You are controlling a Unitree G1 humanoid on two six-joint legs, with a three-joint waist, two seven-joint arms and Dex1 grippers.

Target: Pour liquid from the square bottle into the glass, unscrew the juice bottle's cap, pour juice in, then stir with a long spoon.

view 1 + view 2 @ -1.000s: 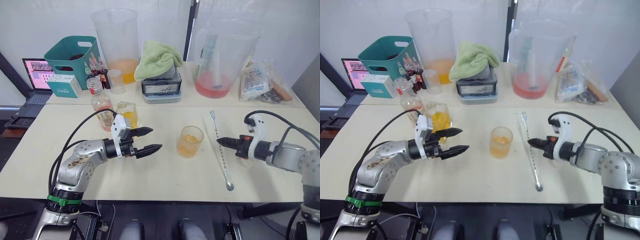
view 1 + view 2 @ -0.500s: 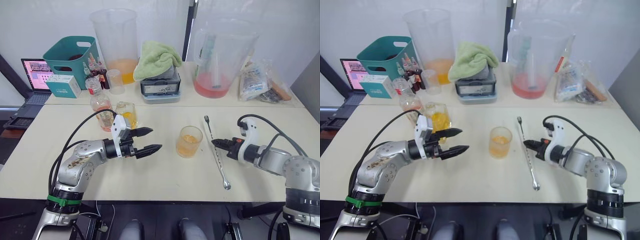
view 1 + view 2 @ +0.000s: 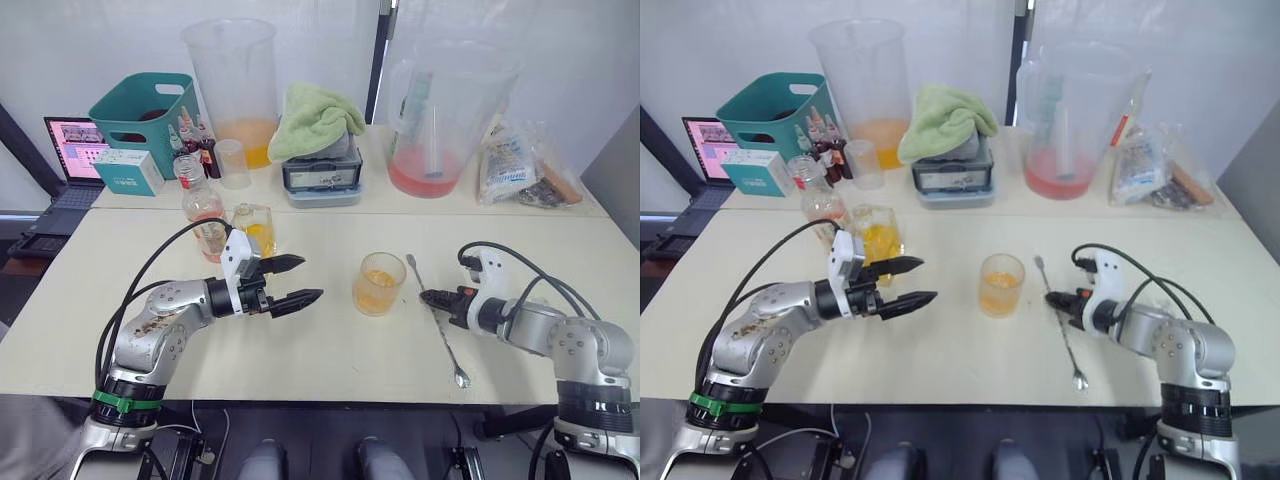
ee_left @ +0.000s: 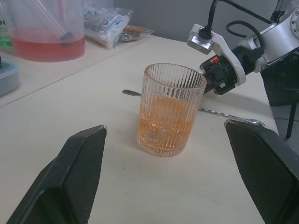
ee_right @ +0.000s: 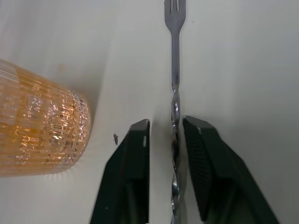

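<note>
The glass (image 3: 379,283) stands near the middle of the desk (image 3: 330,370), about half full of orange liquid; its ribbed wall blurs what lies behind it in the left wrist view. The long spoon (image 3: 436,320) lies flat on the desk just beside the glass, on the side toward the desk's right edge, with its bowl toward the front edge and its forked end toward the back. The right gripper (image 5: 166,140) is low over the spoon's twisted shaft with one black finger on each side; the jaws are parted narrowly around the shaft, and whether the pads touch the metal cannot be told. The lower run of the shaft is cut off at the edge of the right wrist view.

The left gripper (image 3: 300,282) hovers above the desk toward the left of the glass, jaws spread wide and holding nothing.

The square bottle (image 3: 254,227) stands behind the left gripper, partly hidden by the gripper's white housing. The juice bottle (image 3: 203,210) stands just beside it toward the desk's left edge, its lower part hidden behind the arm's cable; whether its cap is on is hard to make out.
</note>
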